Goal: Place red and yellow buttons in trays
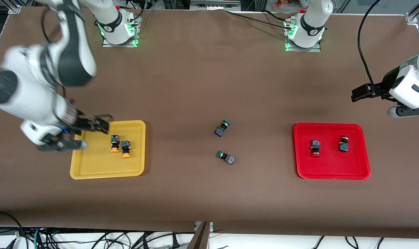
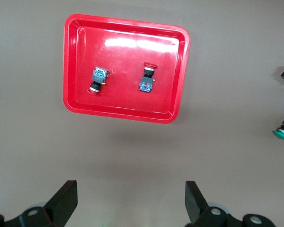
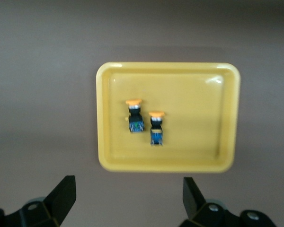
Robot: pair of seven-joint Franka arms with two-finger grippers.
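Right gripper (image 1: 91,133): fingers (image 3: 61,196) spread wide, holding nothing, up over the yellow tray's (image 1: 91,171) edge at the right arm's end of the table.

Left gripper (image 2: 130,201): fingers (image 2: 195,198) spread wide, empty, in the air off the red tray's (image 1: 334,173) end, at the left arm's end of the table.

Yellow tray (image 3: 227,118) holds both yellow buttons (image 1: 115,144) (image 1: 126,149), side by side, caps at 6 o'clock in the front view.

Red tray (image 2: 125,111) holds both red buttons (image 1: 315,147) (image 1: 344,143), apart from each other; caps at 6 and 12 o'clock respectively.

Two green buttons (image 1: 222,128) (image 1: 226,157) lie on the table (image 1: 209,69) between the trays.
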